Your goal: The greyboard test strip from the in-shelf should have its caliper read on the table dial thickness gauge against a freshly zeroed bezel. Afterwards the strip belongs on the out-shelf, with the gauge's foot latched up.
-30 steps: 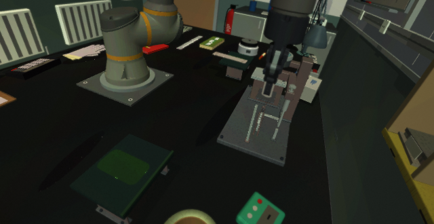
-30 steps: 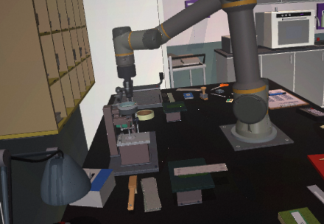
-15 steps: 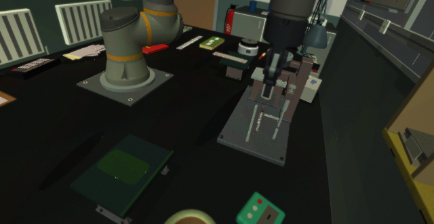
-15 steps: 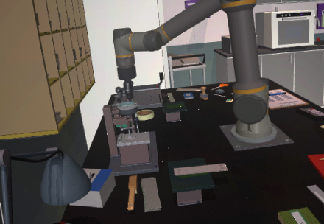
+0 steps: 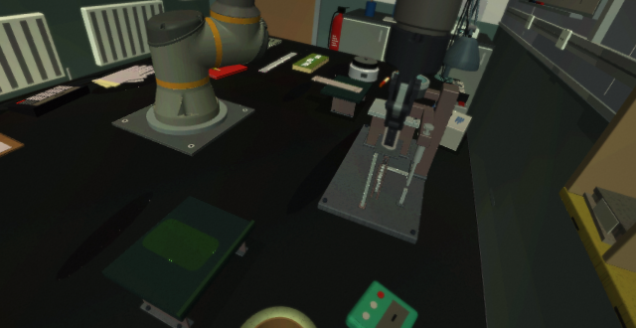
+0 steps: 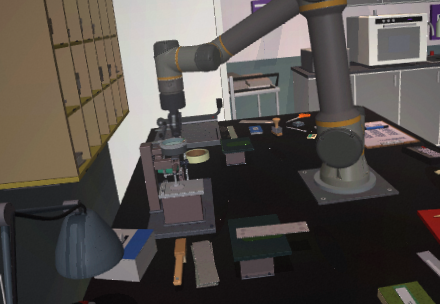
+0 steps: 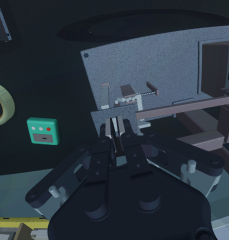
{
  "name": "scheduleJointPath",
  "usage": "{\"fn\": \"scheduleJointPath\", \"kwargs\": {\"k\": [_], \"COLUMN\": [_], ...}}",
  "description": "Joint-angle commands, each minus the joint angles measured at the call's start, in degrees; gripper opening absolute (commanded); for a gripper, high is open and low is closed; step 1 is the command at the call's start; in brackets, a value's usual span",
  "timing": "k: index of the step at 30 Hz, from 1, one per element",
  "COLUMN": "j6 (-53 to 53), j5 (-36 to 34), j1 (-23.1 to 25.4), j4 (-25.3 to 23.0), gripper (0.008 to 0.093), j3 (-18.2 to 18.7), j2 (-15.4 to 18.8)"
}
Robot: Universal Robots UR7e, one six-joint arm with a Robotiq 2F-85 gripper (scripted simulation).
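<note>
The dial face of the thickness gauge (image 6: 172,146) is mostly hidden under my wrist, and only its round rim shows on top of the brown column. The gauge stands on a grey speckled base plate (image 5: 377,189) near the table's edge. The greyboard strip (image 6: 272,229) lies flat on a dark green shelf stand (image 6: 257,244) toward the near end of the table. A second green stand (image 6: 236,149) sits beyond the gauge. My gripper (image 7: 115,127) points down over the gauge's front levers and spring screw (image 7: 144,93), and it is closed with nothing in it.
The second dark green stand sits on the table in front of the arm's base (image 5: 186,119). A roll of tape (image 7: 2,107) and a teal button box (image 7: 43,131) sit near the base plate. A lamp (image 6: 85,246) and wooden cubbies (image 6: 60,74) flank the table's edge.
</note>
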Motion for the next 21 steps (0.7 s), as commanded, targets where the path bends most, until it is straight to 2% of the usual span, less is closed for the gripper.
{"fn": "scheduleJointPath", "kwargs": {"k": [1, 21], "j6": [0.0, 0.0], "j5": [0.0, 0.0], "j1": [0.0, 0.0], "j4": [0.0, -1.0], "gripper": [0.0130, 0.0130], "j3": [0.1, 0.8], "j2": [0.1, 0.4]}}
